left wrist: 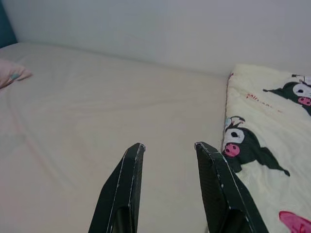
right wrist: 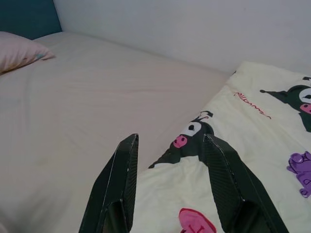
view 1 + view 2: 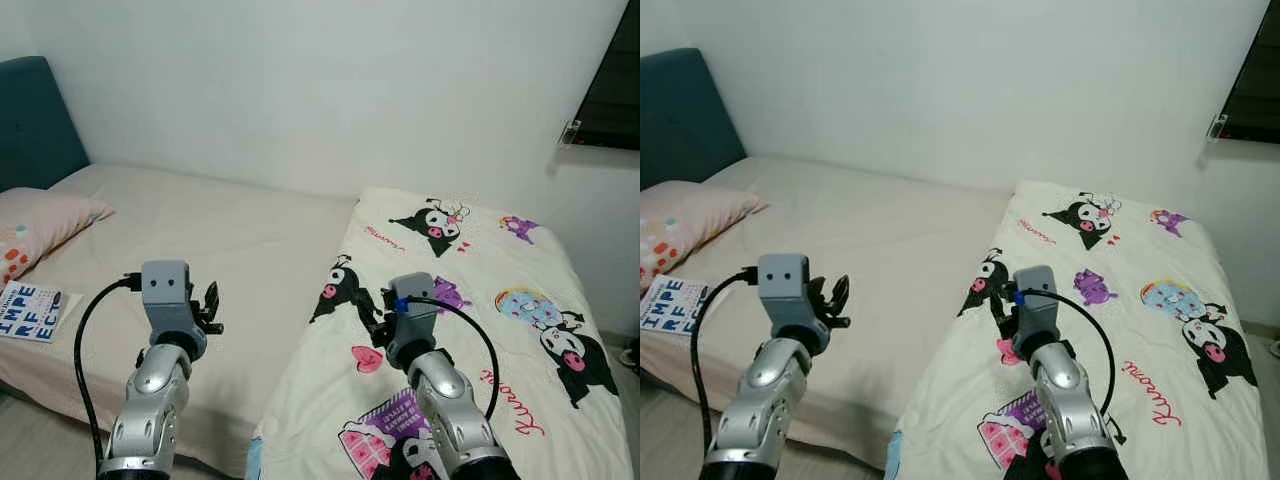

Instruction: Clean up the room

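— How far along is the tidying, by your reckoning?

— Going by how things lie: the blanket [image 3: 470, 330], the cream one with cartoon figures, covers only the right part of the bed [image 3: 200, 260]. Its left edge runs from the far wall down to the near side, and left of that edge the plain sheet is bare. If making the bed is part of the job, that spread is what seems left.

— And your pincers?

— Both are raised over the near side of the bed. My left pincer [image 1: 167, 148] hangs above the bare sheet, just left of the blanket's edge, fingers parted, grasping nothing. My right pincer [image 2: 170, 141] is over the blanket's left edge, right by the black cartoon figure, also released and empty. Neither touches the cloth, as far as I can tell.

— Anything else lying about?

— A pink pillow [image 3: 40, 225] sits at the far left against the blue headboard [image 3: 35, 125], which looks like its proper place. A book [image 3: 30, 312] lies at the near left edge of the bed, just near of the pillow; that I'd judge wants putting away somewhere.

— So half done?

— I can't say that firmly. The blanket lies flat and fairly smooth where it is, so it fits a cover partway drawn across, or one turned aside. What I can say is that the left part of the bed is uncovered and the book is on it.
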Robot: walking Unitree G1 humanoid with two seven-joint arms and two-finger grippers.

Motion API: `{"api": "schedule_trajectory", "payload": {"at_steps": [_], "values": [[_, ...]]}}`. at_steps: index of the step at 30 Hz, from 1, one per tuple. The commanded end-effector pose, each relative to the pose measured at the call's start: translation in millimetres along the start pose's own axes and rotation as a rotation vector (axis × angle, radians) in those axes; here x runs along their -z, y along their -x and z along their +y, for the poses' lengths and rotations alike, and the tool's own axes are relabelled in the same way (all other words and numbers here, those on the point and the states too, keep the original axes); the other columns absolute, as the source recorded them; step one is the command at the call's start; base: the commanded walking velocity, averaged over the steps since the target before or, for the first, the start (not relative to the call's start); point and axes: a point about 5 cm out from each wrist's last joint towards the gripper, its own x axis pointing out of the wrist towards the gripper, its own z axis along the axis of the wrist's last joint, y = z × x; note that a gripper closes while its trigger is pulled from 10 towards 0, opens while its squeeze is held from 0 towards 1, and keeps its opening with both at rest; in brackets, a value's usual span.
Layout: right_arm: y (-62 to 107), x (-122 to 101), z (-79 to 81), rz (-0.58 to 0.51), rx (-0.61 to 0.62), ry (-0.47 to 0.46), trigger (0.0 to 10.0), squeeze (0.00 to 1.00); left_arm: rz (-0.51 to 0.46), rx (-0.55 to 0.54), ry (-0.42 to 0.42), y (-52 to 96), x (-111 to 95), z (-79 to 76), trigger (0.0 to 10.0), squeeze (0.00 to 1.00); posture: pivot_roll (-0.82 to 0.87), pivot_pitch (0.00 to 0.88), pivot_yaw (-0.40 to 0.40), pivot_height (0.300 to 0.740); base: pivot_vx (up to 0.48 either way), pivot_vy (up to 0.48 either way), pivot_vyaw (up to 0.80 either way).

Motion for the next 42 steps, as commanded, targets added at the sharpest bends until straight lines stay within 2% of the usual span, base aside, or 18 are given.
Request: {"api": "schedule_trajectory", "payload": {"at_steps": [1, 14, 32, 36, 42], "values": [[0.6, 4, 2.6, 0.009, -0.007, -0.01, 10.0, 0.0, 0.007, 0.0, -0.024, 1.9, 0, 4.5, 10.0, 0.0, 0.1, 0.0, -0.04, 0.74, 0.0, 0.48, 0.0], [6.9, 10, 5.5, 0.019, -0.009, -0.027, 10.0, 0.0, 0.014, 0.007, -0.028, 4.4, 0, 5.0, 10.0, 0.0, 0.11, 0.0, -0.034, 0.74, 0.0, 0.48, 0.0], [4.0, 9, 12.3, 0.003, -0.007, -0.051, 10.0, 0.0, 0.006, 0.007, -0.045, 2.4, -6, 12.5, 10.0, 0.0, 0.12, 0.0, -0.021, 0.74, 0.0, 0.48, 0.0], [3.8, 8, 12.3, -0.001, -0.002, -0.054, 10.0, 0.0, 0.004, 0.015, -0.052, 1.7, -8, 11.1, 10.0, 0.0, 0.13, 0.0, -0.02, 0.74, 0.0, 0.0, 0.0], [2.7, 6, 11.3, -0.013, 0.008, -0.068, 10.0, 0.0, -0.029, 0.035, -0.082, 0.6, -14, 5.8, 10.0, 0.0, 0.13, 0.0, -0.012, 0.74, 0.0, -0.48, 0.0]]}}
